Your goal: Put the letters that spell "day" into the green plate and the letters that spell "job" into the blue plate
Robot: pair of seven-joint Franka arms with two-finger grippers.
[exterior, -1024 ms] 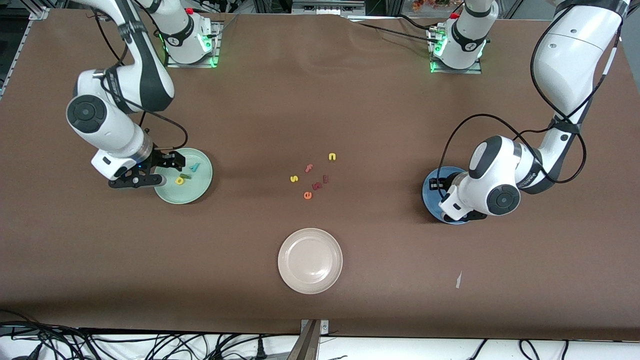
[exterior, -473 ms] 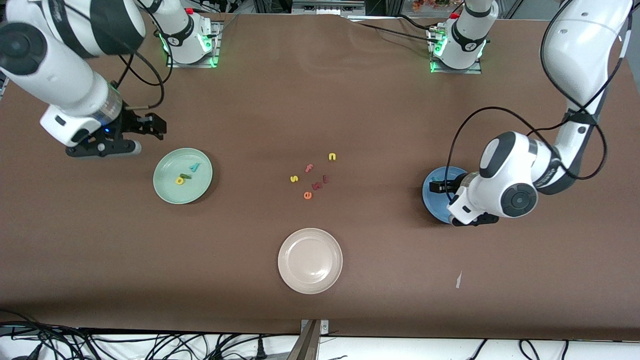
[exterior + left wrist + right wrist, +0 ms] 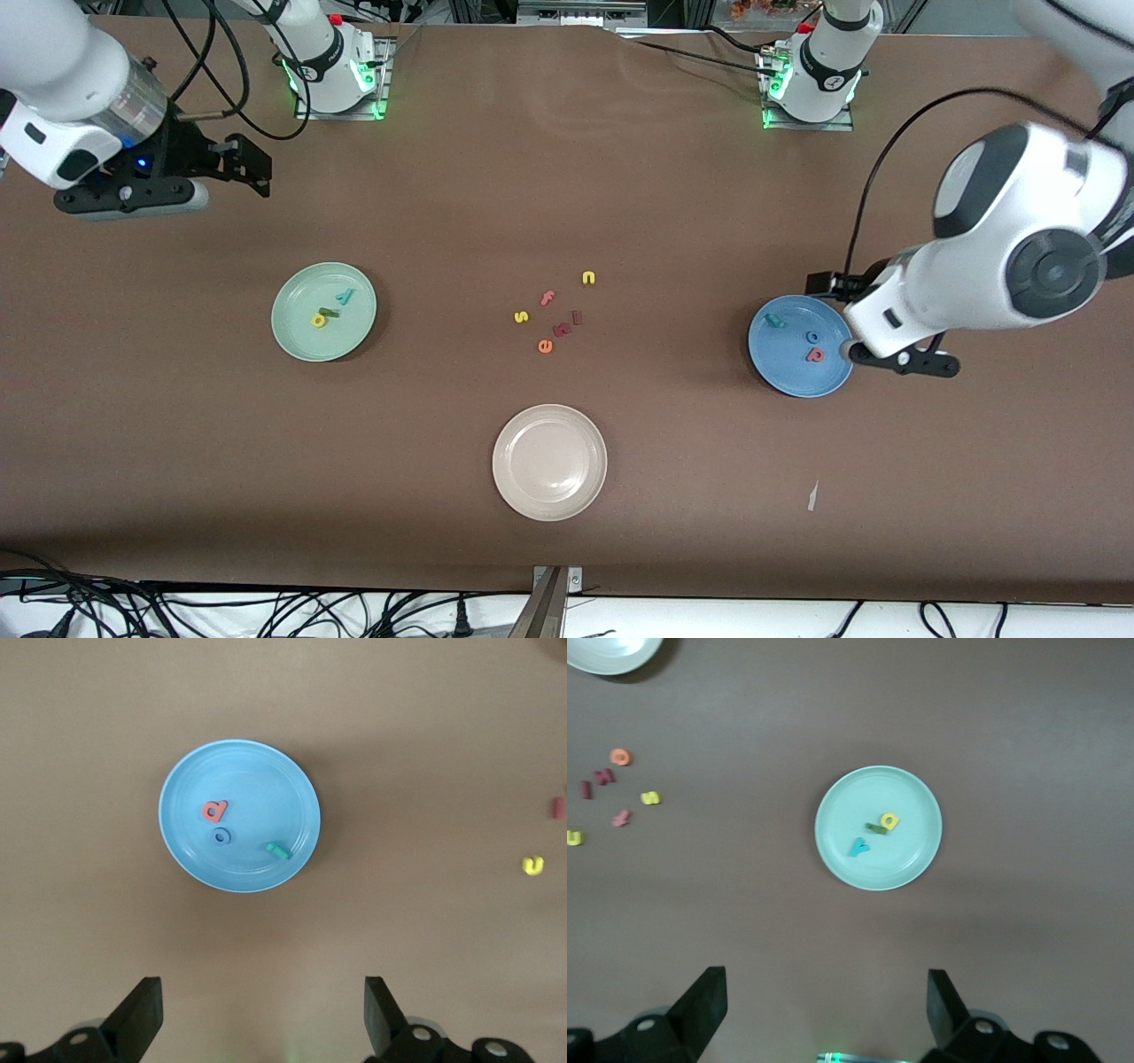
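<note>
Both tools, the left tool (image 3: 261, 1014) and right tool (image 3: 824, 1010), are being held spread and empty above the tabletop (image 3: 567, 177).

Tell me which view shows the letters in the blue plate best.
The left wrist view: red-pink d, blue o and teal j lie unobstructed in the blue plate. The front view shows them smaller; the right wrist view shows none.

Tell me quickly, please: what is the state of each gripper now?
Left gripper: open, holding nothing, raised beside the blue plate.
Right gripper: open, holding nothing, raised over bare table near its base.
</note>
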